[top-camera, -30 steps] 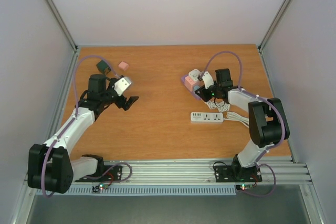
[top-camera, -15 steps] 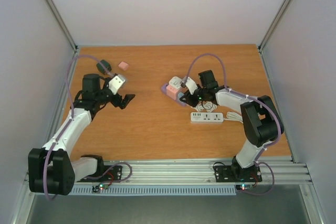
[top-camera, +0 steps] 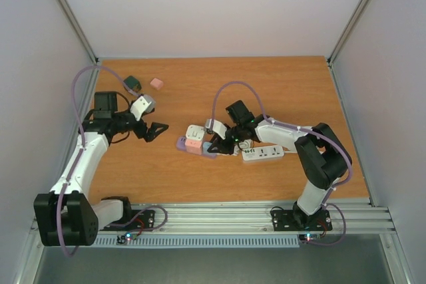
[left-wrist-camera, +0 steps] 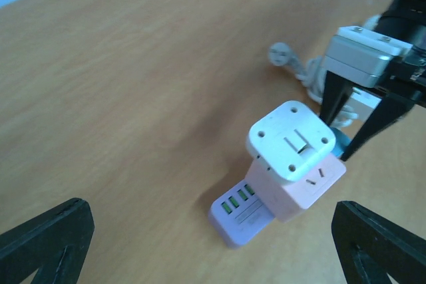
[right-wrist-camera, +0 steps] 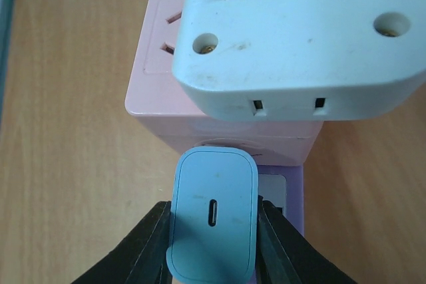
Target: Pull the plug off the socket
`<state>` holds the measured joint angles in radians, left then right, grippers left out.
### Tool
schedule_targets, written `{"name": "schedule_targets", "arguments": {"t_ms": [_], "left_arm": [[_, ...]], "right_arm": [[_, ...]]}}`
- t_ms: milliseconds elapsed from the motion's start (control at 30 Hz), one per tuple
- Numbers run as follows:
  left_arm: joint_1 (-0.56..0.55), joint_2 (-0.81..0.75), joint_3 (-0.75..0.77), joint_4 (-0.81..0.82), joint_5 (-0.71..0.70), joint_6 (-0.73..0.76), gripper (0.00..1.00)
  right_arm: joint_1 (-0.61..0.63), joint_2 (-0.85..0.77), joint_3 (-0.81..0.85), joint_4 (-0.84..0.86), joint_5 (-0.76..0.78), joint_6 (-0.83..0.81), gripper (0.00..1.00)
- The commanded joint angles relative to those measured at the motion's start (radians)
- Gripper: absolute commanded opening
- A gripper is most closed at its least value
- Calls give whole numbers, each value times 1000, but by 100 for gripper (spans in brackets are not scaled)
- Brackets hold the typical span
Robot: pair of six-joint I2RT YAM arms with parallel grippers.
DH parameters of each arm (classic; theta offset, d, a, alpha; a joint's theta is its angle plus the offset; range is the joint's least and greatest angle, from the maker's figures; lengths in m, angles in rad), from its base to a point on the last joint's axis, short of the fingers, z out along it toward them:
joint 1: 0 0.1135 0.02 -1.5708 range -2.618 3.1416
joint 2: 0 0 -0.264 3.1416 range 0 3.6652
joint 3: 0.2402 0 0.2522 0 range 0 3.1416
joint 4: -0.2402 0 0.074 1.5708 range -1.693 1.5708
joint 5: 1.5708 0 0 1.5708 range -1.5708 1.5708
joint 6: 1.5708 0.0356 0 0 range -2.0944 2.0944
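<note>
Socket stack [top-camera: 192, 139] got dragged from right-centre of the desk [top-camera: 279, 84] to left of centre over the last second. The right arm went with it and is now stretched low across the middle. The left arm barely moved, wrist facing the stack.

Right fingers [right-wrist-camera: 143, 244] are clamped on the blue plug [right-wrist-camera: 213, 221], one on each side face, USB-C port end facing the wrist camera. Plug butts against the side of the stack, at the seam between pink cube [right-wrist-camera: 160, 78] and purple block [right-wrist-camera: 293, 194]. Can't tell which of the two it's seated in. Not pulled off yet.

Stack make-up: white adapter [left-wrist-camera: 291, 143] on top of the pink cube, purple block below with green slots on its top face. The whole thing looks tilted on the desk.

Left fingers [left-wrist-camera: 50, 237] are spread wide, gripping nothing, well apart from the stack and pointing at it from the left.

White power strip [top-camera: 263, 154] sits just right of the right fingers, with the purple block's coiled cord [left-wrist-camera: 296, 64] behind. Dark green block [top-camera: 132, 84] and small pink block [top-camera: 156, 83] are at the far-left of the desk, near each other, apart from everything else.
</note>
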<state>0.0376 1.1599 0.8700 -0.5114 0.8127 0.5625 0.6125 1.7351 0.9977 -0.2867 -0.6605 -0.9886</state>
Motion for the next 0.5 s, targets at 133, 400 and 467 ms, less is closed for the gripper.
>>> {"name": "schedule_targets", "arguments": {"t_ms": [133,400,467], "left_arm": [[-32,123,51,-232,117,177,97],[-167,335,156,-337,152,247,88],[-203,363,164,-300,132,211,88]], "right_arm": [[70,-1,-29,-50,-83,-59,24],[71,-12,-67,-6,-81,-89,23],[72,-7,-73,-4,-90,-94,23]]}}
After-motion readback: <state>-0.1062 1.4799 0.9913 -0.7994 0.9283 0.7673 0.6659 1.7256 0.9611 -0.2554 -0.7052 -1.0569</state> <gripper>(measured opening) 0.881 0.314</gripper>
